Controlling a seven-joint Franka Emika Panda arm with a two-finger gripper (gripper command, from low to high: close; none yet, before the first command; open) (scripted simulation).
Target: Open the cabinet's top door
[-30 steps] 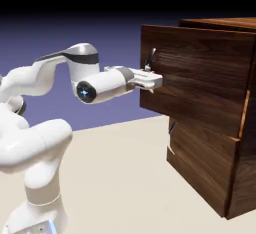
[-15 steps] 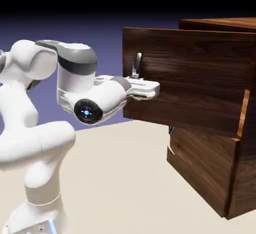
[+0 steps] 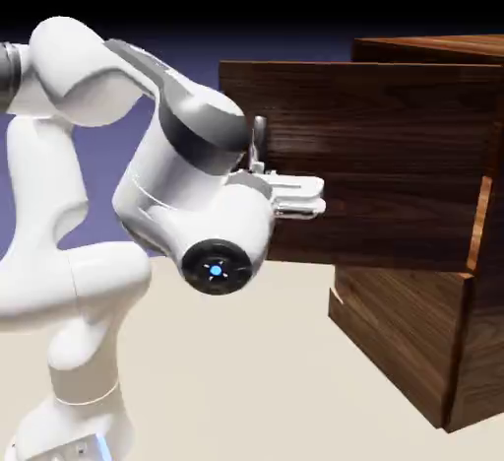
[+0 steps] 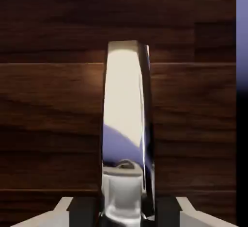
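Note:
The cabinet [image 3: 477, 331] of dark walnut-grain wood stands at the exterior view's right. Its top door [image 3: 394, 154] stands swung well out from the cabinet front. My gripper [image 3: 260, 166] is shut on the door's thin silver handle [image 3: 258, 134] near the door's free edge. In the hand view the handle [image 4: 127, 124] rises upright and large between my fingertips [image 4: 60, 214], in front of the door's wood [image 4: 48, 105]. The gripper [image 4: 126, 211] is clamped around the handle's base.
The lower front panel [image 3: 404, 336] is closed under the open door, with its small handle [image 3: 337, 296] at its left edge. My white arm [image 3: 187, 203] bends high in front of the door, and the beige table [image 3: 246, 370] spreads below.
The top door has swung further out toward the exterior view's left. My hand has drawn back with the handle, and the arm has folded up closer to its base.

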